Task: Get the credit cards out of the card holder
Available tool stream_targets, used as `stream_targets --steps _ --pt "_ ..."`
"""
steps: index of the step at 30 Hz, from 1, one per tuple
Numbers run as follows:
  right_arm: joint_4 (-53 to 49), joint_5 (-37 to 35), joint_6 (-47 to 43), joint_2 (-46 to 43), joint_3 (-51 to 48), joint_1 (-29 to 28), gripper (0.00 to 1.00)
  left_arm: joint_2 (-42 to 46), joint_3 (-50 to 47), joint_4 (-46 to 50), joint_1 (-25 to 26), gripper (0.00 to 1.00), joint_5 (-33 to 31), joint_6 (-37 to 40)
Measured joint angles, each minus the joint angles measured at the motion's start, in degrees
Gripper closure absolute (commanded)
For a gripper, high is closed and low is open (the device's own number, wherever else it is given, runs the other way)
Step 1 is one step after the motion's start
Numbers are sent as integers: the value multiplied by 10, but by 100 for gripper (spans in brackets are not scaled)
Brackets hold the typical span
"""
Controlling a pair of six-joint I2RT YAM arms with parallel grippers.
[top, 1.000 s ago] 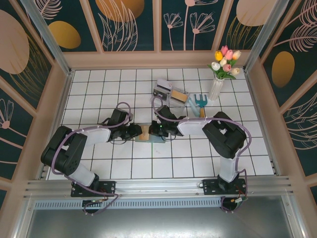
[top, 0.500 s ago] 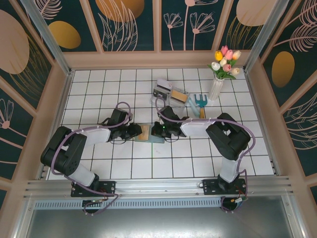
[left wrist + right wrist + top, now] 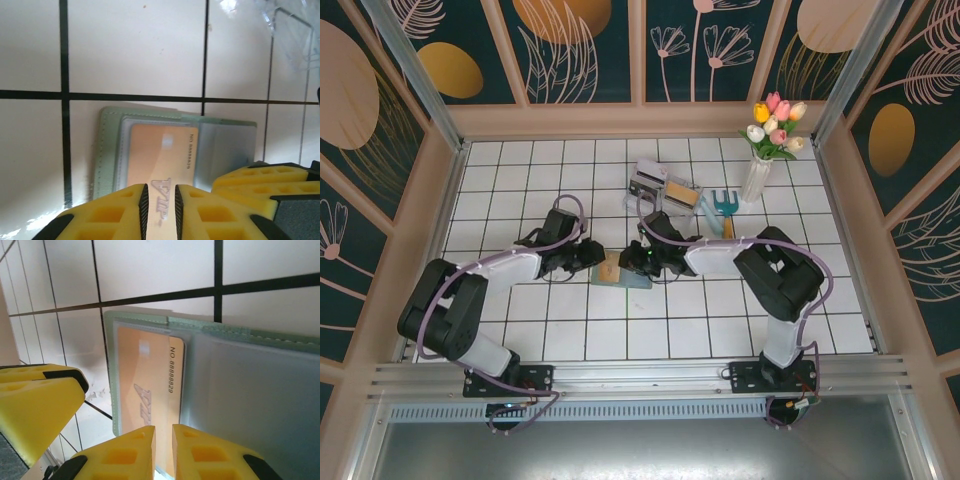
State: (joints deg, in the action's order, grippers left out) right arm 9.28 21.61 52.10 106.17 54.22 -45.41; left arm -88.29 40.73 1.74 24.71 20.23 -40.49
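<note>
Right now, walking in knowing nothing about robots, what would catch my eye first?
The left arm and right arm meet mid-table over a grey-green card holder, lying open with a tan-orange credit card showing inside. A vase of tulips brightens the far right corner, near a clear tray and a teal garden fork.

L arm: base seen at 7 o'clock of top view; elbow folded out twd 8; forearm laid low, run twd 3 o'clock.
L gripper: pointed at 3 o'clock, held low nr centre; yellow fingers narrowly parted, thin slit betw. them.
R arm: base at 5 o'clock; elbow raised at 4; forearm stretched twd 9 o'clock.
R gripper: pointed at 9 o'clock, faced to L gripper, tips near, apart; yellow fingers parted by slim gap.
</note>
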Motion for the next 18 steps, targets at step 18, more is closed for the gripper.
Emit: stream_targets --steps 18 --pt "7 19 8 21 3 0 80 -41 -2 2 0 86 -2 4"
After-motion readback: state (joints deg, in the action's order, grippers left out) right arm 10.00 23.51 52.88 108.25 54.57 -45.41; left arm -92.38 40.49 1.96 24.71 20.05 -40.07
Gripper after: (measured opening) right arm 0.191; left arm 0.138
